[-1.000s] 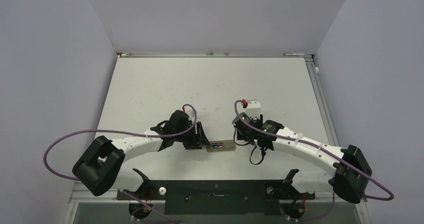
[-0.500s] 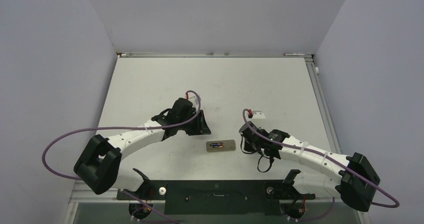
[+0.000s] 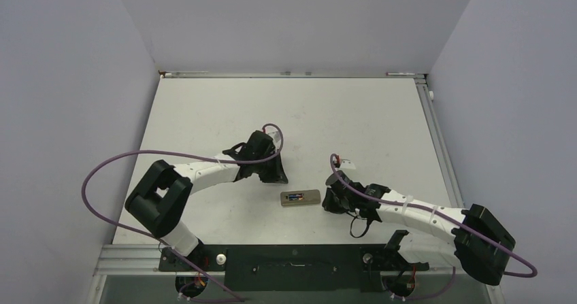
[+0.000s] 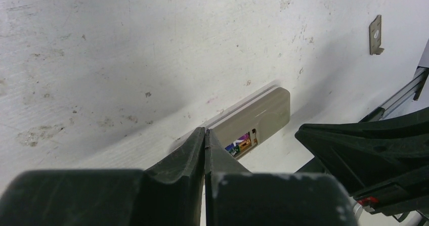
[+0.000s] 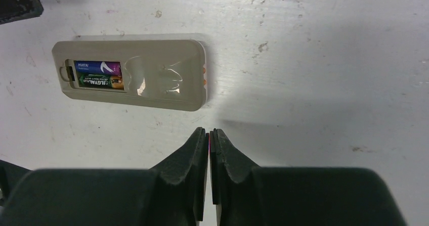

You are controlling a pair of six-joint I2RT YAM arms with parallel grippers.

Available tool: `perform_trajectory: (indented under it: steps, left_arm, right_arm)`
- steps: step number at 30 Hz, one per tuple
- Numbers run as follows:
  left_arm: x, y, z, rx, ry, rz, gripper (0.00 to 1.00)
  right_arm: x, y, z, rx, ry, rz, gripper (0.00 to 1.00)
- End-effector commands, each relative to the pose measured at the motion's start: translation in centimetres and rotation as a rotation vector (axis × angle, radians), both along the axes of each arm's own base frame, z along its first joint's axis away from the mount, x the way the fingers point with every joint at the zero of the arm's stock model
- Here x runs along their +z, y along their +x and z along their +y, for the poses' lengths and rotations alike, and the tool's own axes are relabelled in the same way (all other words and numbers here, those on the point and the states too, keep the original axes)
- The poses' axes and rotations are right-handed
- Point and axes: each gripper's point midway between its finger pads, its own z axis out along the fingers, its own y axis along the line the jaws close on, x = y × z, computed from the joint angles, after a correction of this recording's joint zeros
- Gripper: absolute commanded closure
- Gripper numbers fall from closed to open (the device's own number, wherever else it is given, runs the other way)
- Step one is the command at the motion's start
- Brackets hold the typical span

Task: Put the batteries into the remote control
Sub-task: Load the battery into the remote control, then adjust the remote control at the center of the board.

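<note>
Left gripper (image 3: pixel 277 175) is sitting fully shut, fingers pressed flat together w/ nothing btwn them. It's hovering near the remote control's (image 3: pixel 300 198) left end, and in the top view a strip of bare table is showing btwn the two. Right gripper (image 5: pixel 209 135) is likewise clamped closed on nothing. Its tips are pointing at the remote's right end from just beside it, not touching.

Table (image 3: pixel 204 113) is showing white and scuffed, w/ specks and scratches all over in both wrist views.

Remote is lying flat, back side up, btwn the two grippers and toward the near edge. It's looking beige-grey up close, and its battery recess is standing uncovered.

Small grey cover piece (image 4: pixel 375 34) is lying flat on the table, well apart from the remote and beyond the right gripper in the top view.

Batteries (image 5: pixel 97 66) are both sitting side by side in the recess, at the end nearer the left arm. One is showing a purple-blue label, the other green, w/ orange-gold ends.
</note>
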Motion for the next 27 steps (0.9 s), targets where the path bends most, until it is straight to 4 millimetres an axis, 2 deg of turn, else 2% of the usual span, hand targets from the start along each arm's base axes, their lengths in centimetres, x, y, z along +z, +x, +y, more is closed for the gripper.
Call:
perform_trajectory:
  steps: [1, 10, 18, 27]
  left_arm:
    - [1.0, 1.1, -2.4, -0.025, -0.074, -0.023, 1.0]
    - [-0.9, 0.0, -3.0, -0.054, -0.06, 0.03, 1.0]
    - [-2.7, -1.5, -1.6, -0.062, -0.014, 0.066, 1.0]
    - [-3.5, -2.8, -0.5, -0.071, 0.012, 0.087, 1.0]
  right_arm:
    - [-0.1, 0.3, 2.4, 0.022, 0.091, 0.006, 0.91]
    - [-0.9, 0.7, 3.4, 0.043, 0.084, 0.017, 0.91]
    - [-1.3, 1.5, 3.6, 0.032, 0.05, 0.016, 0.91]
    - [-1.4, 2.9, 3.9, 0.013, -0.001, 0.0, 0.91]
